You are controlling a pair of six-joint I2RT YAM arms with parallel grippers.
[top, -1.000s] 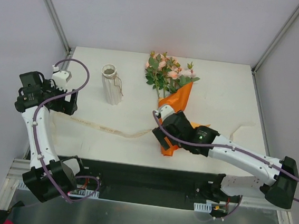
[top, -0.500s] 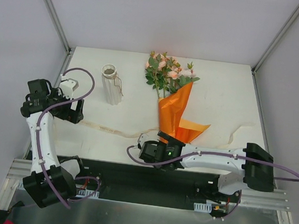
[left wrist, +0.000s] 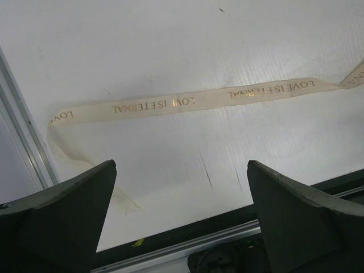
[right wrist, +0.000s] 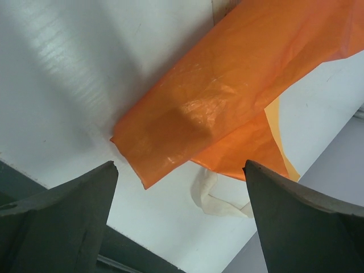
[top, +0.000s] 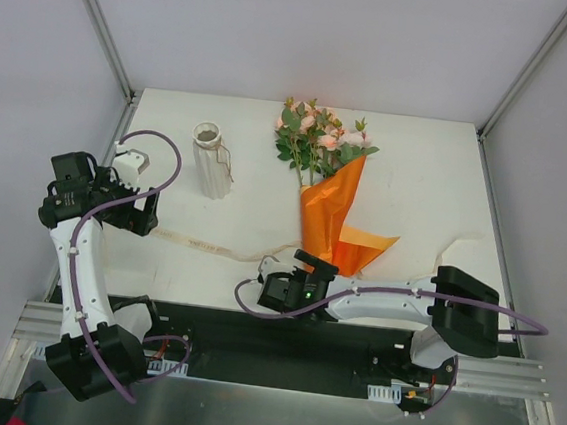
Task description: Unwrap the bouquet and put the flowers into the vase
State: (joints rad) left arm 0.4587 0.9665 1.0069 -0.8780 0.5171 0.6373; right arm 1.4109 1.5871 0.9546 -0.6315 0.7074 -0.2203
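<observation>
The bouquet (top: 331, 201) lies on the table in its orange paper cone, with the flowers (top: 317, 135) spilling out at the far end. The cone's narrow end (right wrist: 187, 128) shows just ahead of my right gripper (right wrist: 181, 165), which is open and holds nothing. From above, my right gripper (top: 310, 268) sits at the near table edge just short of the cone's tip. The whitish vase (top: 211, 160) stands upright at the far left. My left gripper (top: 141, 215) is open and empty too. In the left wrist view it (left wrist: 182, 165) hovers over the loose cream ribbon (left wrist: 187, 101).
The cream ribbon (top: 222, 248) trails across the table from the left gripper to the cone's tip. Another stretch of it (top: 459, 246) lies at the right, and a curl (right wrist: 219, 200) shows under the paper. The black front rail (top: 252, 335) runs along the near edge.
My right gripper has drawn back from the cone's lower end to the near table edge, the arm folding up. My left gripper has shifted slightly toward the near side. The bouquet stays put.
</observation>
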